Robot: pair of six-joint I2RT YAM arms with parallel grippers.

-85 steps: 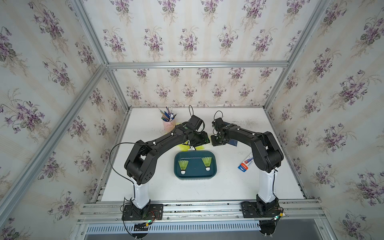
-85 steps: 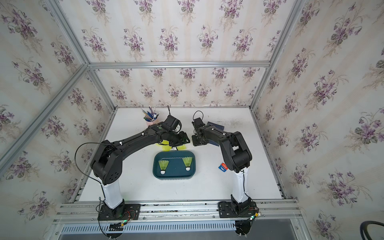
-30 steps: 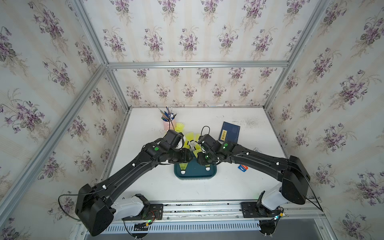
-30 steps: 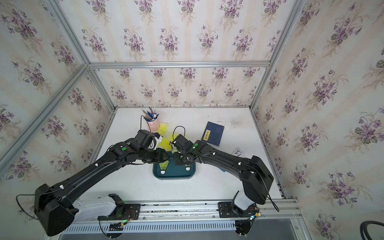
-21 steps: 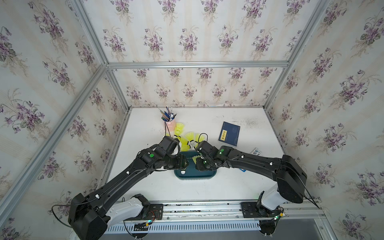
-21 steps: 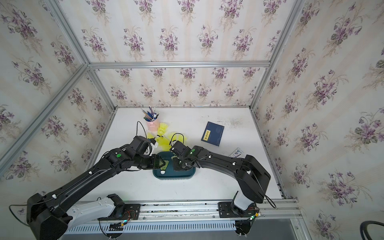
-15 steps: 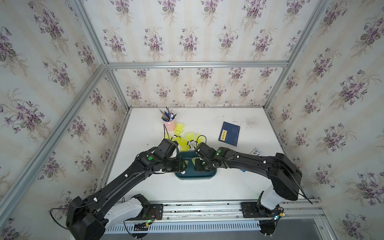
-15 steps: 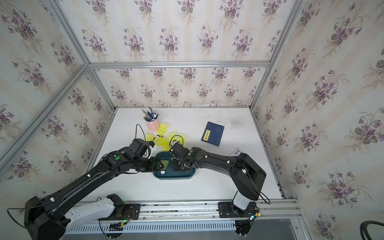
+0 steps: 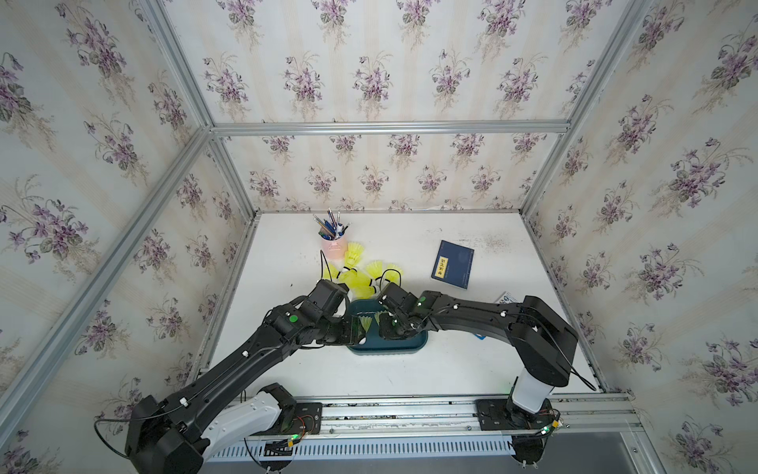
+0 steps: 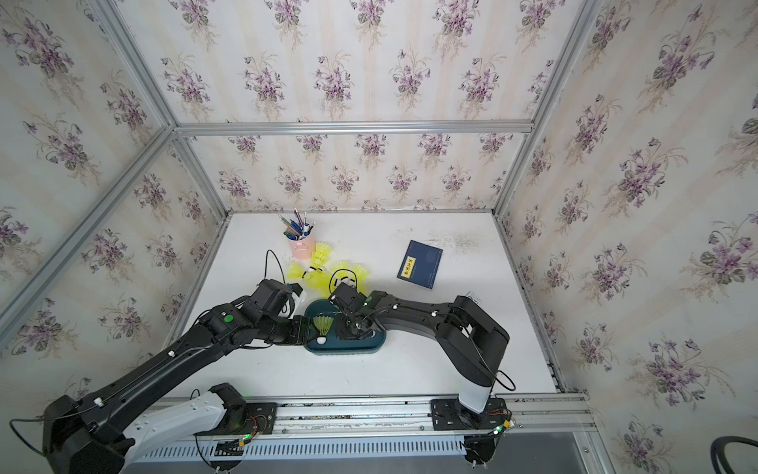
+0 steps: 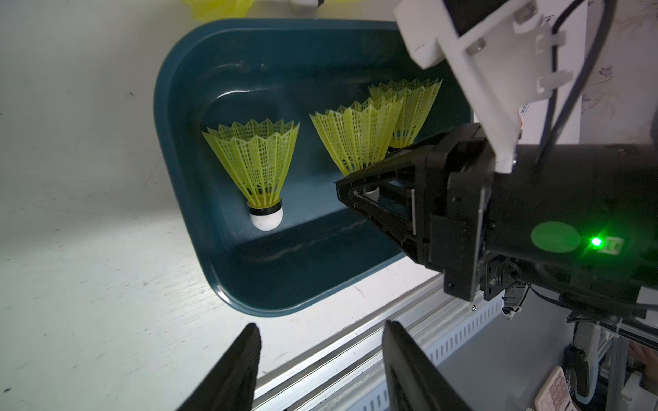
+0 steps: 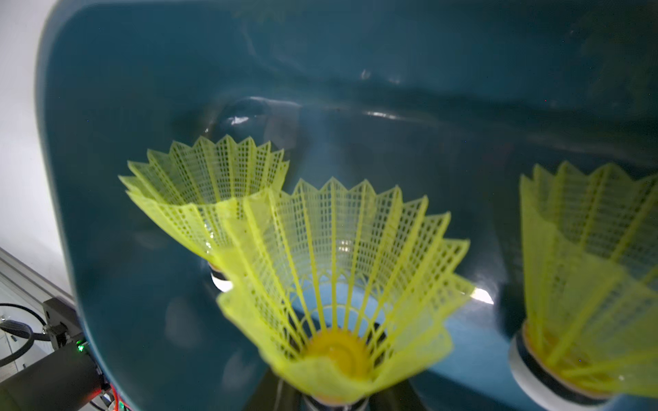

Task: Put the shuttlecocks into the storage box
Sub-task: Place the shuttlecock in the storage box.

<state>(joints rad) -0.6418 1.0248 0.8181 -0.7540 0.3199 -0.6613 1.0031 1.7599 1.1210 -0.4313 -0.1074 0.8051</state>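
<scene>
While the right gripper (image 11: 359, 192) pinches a shuttlecock (image 11: 356, 138) by its white tip low inside the storage box (image 11: 167, 142), two other shuttlecocks (image 11: 256, 160) lie on the box floor, one either side. The left gripper (image 11: 320, 325) hovers just beside the box, jaws apart and empty; more shuttlecocks (image 9: 361, 275) lie heaped beyond its far rim.

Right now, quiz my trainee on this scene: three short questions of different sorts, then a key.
1. Choose: how many shuttlecocks show in or over the box in the left wrist view? A one, B three, C six.
2. True or false: the left claw grips one of them.
3. Fill in: the right claw is shut on a ___.
Key: 1 B; 2 false, it is open and empty; 3 shuttlecock.
</scene>
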